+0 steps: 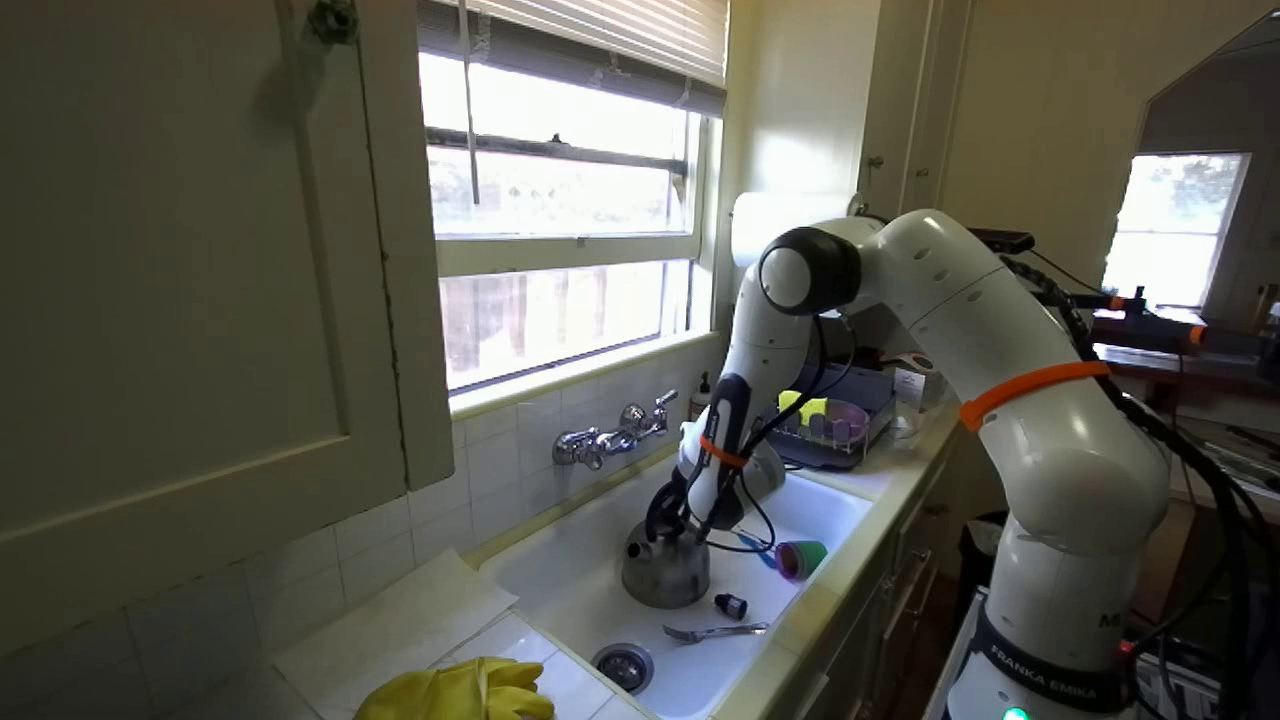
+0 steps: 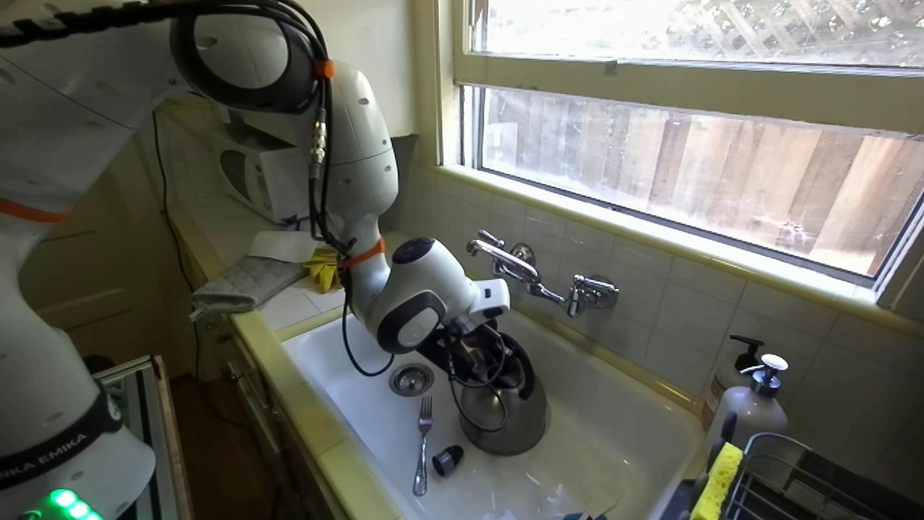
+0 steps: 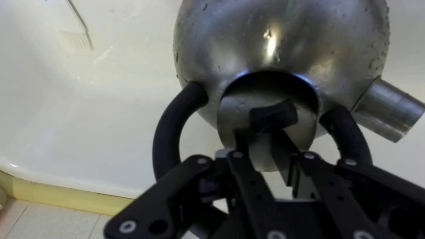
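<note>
Slightly parted, the fingers [image 3: 282,152] stand just beside the stubby black knob [image 3: 265,117] of a tilted metal lid [image 3: 232,114] atop the bulbous, water-beaded kettle [image 3: 282,39].

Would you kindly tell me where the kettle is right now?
In an exterior view, the kettle stands in the sink, right of the fork and drain.

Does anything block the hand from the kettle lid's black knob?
Nothing visible does. In the wrist view, the hand sits right at the black lid knob, though contact is unclear; the kettle handle curves past on both sides, partly hidden behind the hand.
</note>
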Robot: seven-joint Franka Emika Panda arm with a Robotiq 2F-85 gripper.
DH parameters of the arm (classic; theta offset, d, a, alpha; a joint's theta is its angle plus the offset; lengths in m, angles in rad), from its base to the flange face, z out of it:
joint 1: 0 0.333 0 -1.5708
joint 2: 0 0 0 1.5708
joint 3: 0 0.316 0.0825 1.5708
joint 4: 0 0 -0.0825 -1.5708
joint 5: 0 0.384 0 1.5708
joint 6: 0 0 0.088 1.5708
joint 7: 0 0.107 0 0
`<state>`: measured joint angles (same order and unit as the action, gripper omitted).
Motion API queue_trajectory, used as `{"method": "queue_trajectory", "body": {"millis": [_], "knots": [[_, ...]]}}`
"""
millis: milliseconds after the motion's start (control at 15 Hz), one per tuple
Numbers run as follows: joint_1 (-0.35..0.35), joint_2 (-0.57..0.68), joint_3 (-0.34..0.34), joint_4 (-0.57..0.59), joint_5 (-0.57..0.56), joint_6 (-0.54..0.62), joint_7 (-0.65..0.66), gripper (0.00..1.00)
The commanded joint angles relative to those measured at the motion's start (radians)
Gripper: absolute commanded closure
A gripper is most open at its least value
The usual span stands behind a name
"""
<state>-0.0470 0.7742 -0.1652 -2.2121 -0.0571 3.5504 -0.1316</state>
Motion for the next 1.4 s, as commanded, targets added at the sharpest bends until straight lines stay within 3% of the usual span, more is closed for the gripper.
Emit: {"method": "queue_trajectory", "body": {"millis": [0,67,267,333,533,600,800,933,1333], "knots": [[0.014,0.049,-0.015,0.032,0.003,-0.057,-0.021,0.64],[0.014,0.052,-0.013,0.035,-0.001,-0.079,-0.023,0.71],[0.008,0.056,0.0,0.042,-0.012,-0.112,-0.021,0.63],[0.003,0.054,0.004,0.042,-0.013,-0.112,-0.019,0.87],[-0.011,0.037,0.015,0.035,-0.02,-0.125,-0.015,0.97],[-0.017,0.029,0.018,0.031,-0.023,-0.127,-0.014,0.94],[-0.047,0.02,0.042,0.033,-0.037,-0.143,-0.01,0.98],[-0.062,0.016,0.055,0.032,-0.035,-0.147,-0.003,0.95],[-0.222,0.003,0.19,0.032,-0.049,-0.144,0.057,0.95]]}}
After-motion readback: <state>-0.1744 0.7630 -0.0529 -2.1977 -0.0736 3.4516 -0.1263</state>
